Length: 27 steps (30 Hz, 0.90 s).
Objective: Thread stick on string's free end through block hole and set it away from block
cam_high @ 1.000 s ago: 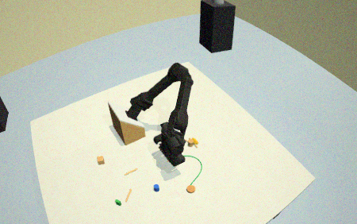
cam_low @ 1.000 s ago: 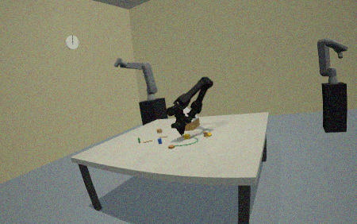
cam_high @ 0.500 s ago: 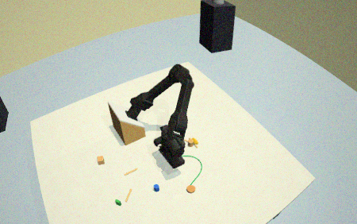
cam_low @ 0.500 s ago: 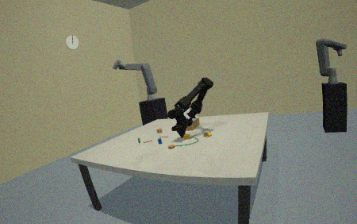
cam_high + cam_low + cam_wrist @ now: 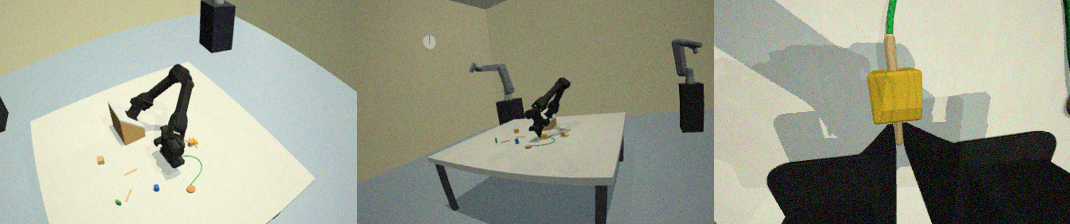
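The small yellow wooden block (image 5: 543, 137) (image 5: 896, 96) sits on the table. The thin tan stick (image 5: 890, 52) runs through it: its string end stands out on the far side, its bare tip on the near side. My gripper (image 5: 897, 128) (image 5: 539, 137) is shut on that bare tip, close against the block. The green string (image 5: 890, 17) (image 5: 201, 167) (image 5: 553, 140) leaves the stick's far end and curves to the round wooden button (image 5: 191, 189) (image 5: 527, 146) (image 5: 1068, 104). In the top view the gripper hides block and stick.
A large brown wedge (image 5: 132, 132) (image 5: 550, 125) stands by the arm's base. Loose sticks (image 5: 131, 171) (image 5: 128, 195), an orange cube (image 5: 101, 160), a blue cylinder (image 5: 156, 187) and a green piece (image 5: 118, 202) lie on one side; small orange and yellow pieces (image 5: 565, 134) lie on the other.
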{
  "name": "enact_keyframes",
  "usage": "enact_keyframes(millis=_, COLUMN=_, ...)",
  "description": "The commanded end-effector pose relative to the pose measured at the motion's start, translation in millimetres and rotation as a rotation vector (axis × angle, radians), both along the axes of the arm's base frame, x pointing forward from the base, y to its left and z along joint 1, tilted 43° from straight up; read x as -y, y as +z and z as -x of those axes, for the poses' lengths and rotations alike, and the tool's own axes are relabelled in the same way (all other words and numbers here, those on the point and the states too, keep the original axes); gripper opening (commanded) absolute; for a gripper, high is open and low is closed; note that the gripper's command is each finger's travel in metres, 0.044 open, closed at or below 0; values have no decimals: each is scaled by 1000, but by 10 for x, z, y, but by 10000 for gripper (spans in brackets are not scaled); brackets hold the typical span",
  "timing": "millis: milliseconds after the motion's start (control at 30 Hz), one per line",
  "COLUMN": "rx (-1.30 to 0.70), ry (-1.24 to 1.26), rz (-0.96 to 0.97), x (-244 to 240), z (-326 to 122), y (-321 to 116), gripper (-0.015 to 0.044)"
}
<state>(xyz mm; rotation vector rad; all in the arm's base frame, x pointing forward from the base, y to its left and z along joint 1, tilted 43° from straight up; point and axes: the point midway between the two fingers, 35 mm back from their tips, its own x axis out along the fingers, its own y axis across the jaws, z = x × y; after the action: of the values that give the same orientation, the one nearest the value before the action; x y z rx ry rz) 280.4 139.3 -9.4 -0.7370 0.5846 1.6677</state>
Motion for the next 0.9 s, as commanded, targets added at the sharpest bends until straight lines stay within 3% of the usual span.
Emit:
enact_keyframes(millis=0, rx=-1, ry=0, rz=-5, x=0, z=0, y=-2, gripper=0)
enact_keyframes(millis=233, rx=-29, ry=-9, rz=-89, x=-5, z=10, y=-35, gripper=0)
enact_keyframes(millis=867, rx=-31, ry=8, rz=-87, x=30, z=8, y=-64, gripper=0)
